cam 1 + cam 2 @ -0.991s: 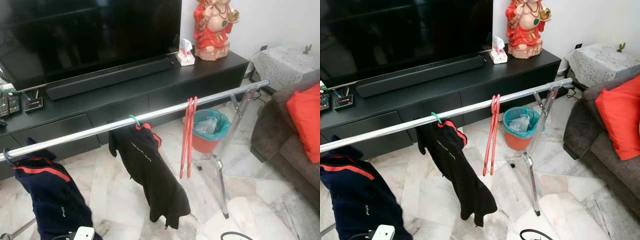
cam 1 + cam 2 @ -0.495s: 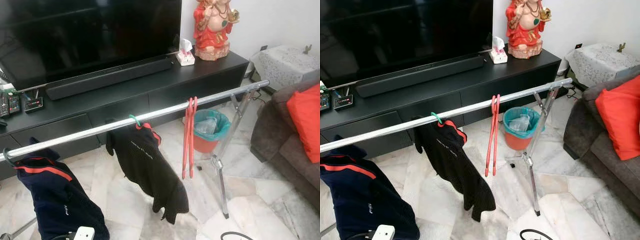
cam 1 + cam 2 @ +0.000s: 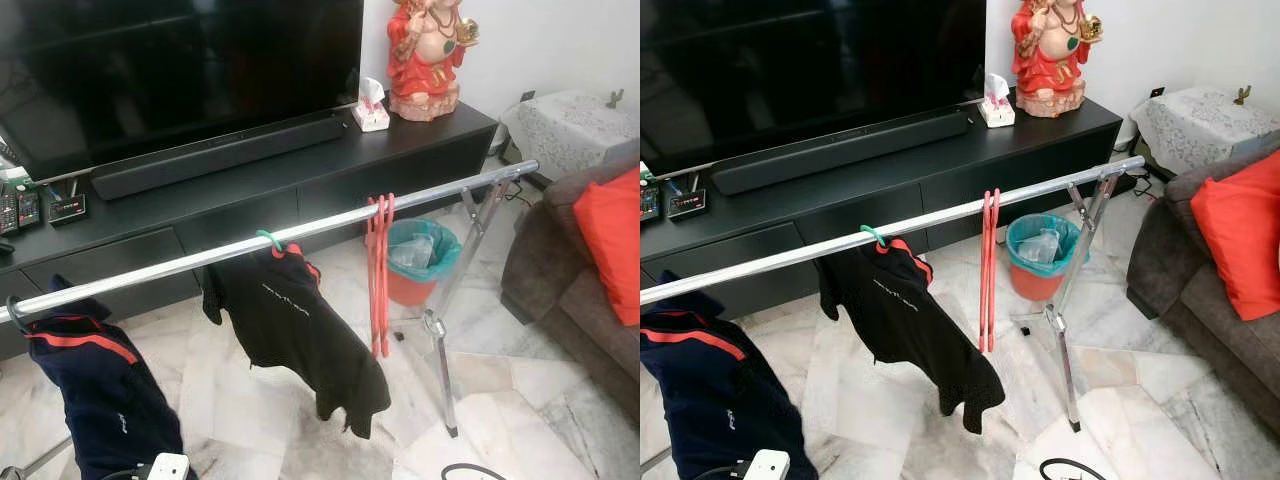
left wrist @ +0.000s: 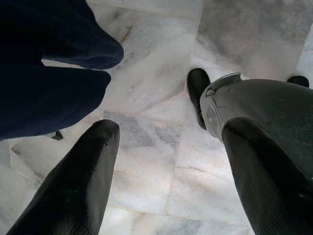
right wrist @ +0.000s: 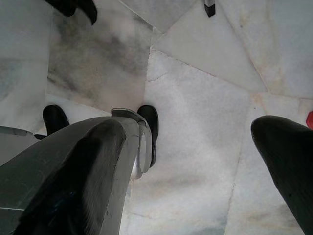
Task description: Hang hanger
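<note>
A silver clothes rail (image 3: pixel 300 231) runs across the room on a metal stand (image 3: pixel 445 330). Two empty red hangers (image 3: pixel 379 275) hang on it right of the middle. A black shirt (image 3: pixel 295 335) on a green hanger (image 3: pixel 268 239) hangs beside them and swings out to the right. A navy garment with a red stripe (image 3: pixel 95 395) hangs at the left end. My left gripper (image 4: pixel 168 171) hangs open over the marble floor, with navy cloth (image 4: pixel 49 88) close by. My right gripper (image 5: pixel 195 171) also hangs open above the floor, with nothing between its fingers.
Behind the rail stands a black TV cabinet (image 3: pixel 260 190) with a TV, a soundbar and a red statue (image 3: pixel 425 55). A teal-lined orange bin (image 3: pixel 415 260) sits past the stand. A grey sofa with a red cushion (image 3: pixel 610 245) is on the right. A white power strip (image 3: pixel 165 467) lies at the bottom.
The black shirt has swung up and to the right, its hem now under the red hangers. The red hangers have swung to hang nearly straight. The navy garment sways slightly.
</note>
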### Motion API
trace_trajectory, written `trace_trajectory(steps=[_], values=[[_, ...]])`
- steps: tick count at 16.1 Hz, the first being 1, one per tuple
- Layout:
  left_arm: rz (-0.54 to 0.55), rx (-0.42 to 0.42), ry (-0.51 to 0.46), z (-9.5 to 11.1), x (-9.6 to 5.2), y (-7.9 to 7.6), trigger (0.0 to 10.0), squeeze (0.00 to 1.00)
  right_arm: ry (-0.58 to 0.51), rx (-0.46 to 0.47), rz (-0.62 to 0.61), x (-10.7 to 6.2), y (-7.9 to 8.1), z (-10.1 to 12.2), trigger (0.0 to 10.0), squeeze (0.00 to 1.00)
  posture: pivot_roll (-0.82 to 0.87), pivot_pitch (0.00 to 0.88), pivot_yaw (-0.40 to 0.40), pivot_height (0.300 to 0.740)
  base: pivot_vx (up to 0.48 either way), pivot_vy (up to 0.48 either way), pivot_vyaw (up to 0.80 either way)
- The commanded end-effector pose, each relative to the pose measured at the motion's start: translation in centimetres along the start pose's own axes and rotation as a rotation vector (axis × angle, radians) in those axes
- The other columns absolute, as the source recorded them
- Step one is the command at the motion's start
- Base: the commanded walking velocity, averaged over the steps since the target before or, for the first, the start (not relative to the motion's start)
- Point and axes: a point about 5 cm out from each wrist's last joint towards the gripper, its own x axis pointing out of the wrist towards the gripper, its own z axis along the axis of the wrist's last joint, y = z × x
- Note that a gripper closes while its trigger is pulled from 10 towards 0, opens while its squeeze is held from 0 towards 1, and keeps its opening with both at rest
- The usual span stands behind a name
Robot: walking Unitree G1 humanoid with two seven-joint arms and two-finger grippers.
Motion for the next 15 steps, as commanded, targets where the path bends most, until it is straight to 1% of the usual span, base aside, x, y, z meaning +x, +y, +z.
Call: trace_trajectory(steps=[1,13,15], values=[[0.017,0.087,0.007,0.94,-0.02,0.72,10.0,0.00,-0.102,0.013,0.043,0.99,4.42,4.73,10.0,0.00,-0.08,0.000,0.072,0.740,0.000,0.000,0.00],[0.015,0.082,0.007,0.85,-0.01,0.62,10.0,0.00,-0.111,0.032,0.032,0.96,4.25,4.66,10.0,0.00,-0.07,0.000,0.065,0.740,0.000,0.000,0.00],[0.014,0.080,0.007,0.84,-0.01,0.62,10.0,0.00,-0.117,0.058,0.024,0.95,4.24,4.63,10.0,0.00,-0.07,0.000,0.066,0.740,0.000,0.000,0.00]])
